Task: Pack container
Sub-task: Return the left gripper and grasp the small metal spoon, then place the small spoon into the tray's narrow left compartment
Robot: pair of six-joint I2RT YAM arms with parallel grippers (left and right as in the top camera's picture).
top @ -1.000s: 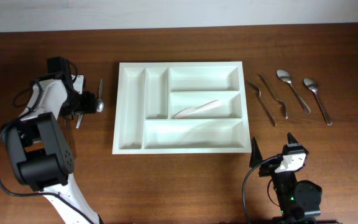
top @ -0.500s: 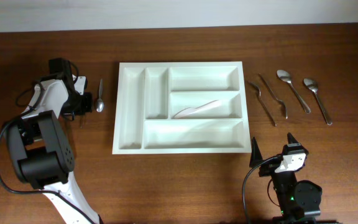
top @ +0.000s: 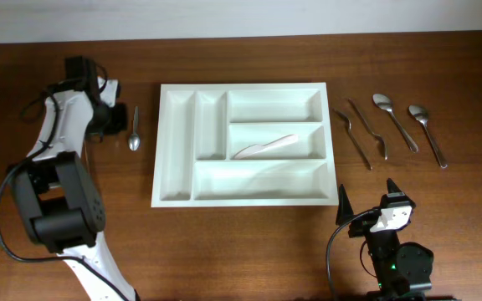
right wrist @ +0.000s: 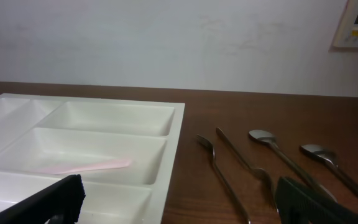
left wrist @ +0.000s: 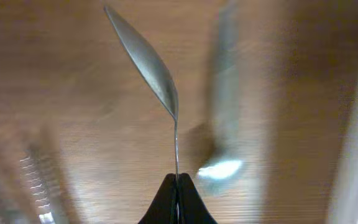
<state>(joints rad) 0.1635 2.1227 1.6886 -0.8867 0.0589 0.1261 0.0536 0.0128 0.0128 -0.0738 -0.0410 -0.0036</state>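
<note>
Left gripper [left wrist: 176,191] clamps shut on the thin stem of a utensil [left wrist: 151,68], holding it above the table [top: 249,251], likely bound for the tray [top: 156,167]. Right gripper [top: 366,192] sits wide open and empty.

The brown wooden worktop [top: 442,209] spreads beneath the right pincer [right wrist: 179,182] and away on every side of it. Straight ahead of that pincer, past the worktop's far edge, rises a plain white wall [right wrist: 166,43]. A small pale panel [right wrist: 356,25] hangs high to the pincer's right, cut off by the frame.
</note>
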